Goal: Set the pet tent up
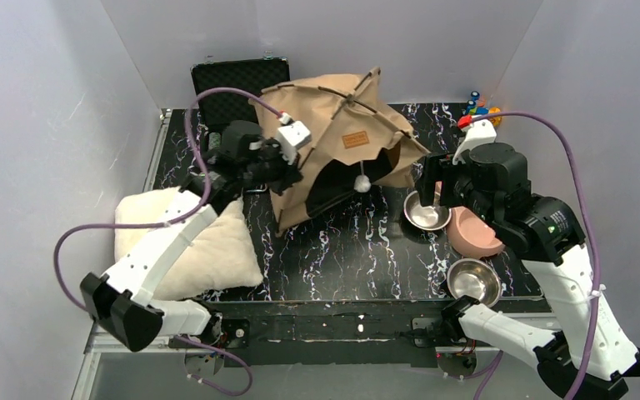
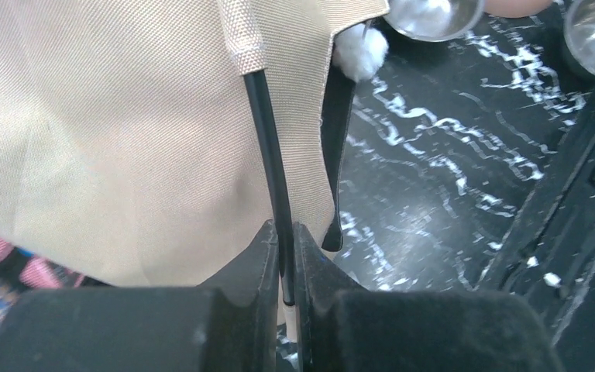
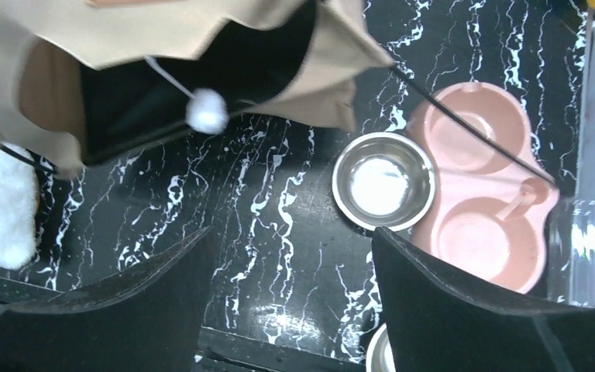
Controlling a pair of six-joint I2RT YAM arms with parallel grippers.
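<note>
The tan pet tent stands tilted at the back middle of the table, its dark doorway facing front. A brown label patch and a white pom-pom hang over that doorway. My left gripper is at the tent's left front corner. In the left wrist view, the left gripper is shut on a thin black pole where it leaves the canvas sleeve. My right gripper hovers to the right of the tent. It is open over bare table, with nothing between its fingers.
A fluffy cream cushion lies at front left under the left arm. Two steel bowls and a pink double feeder sit on the right. A black case stands behind the tent. Small coloured toys sit at back right.
</note>
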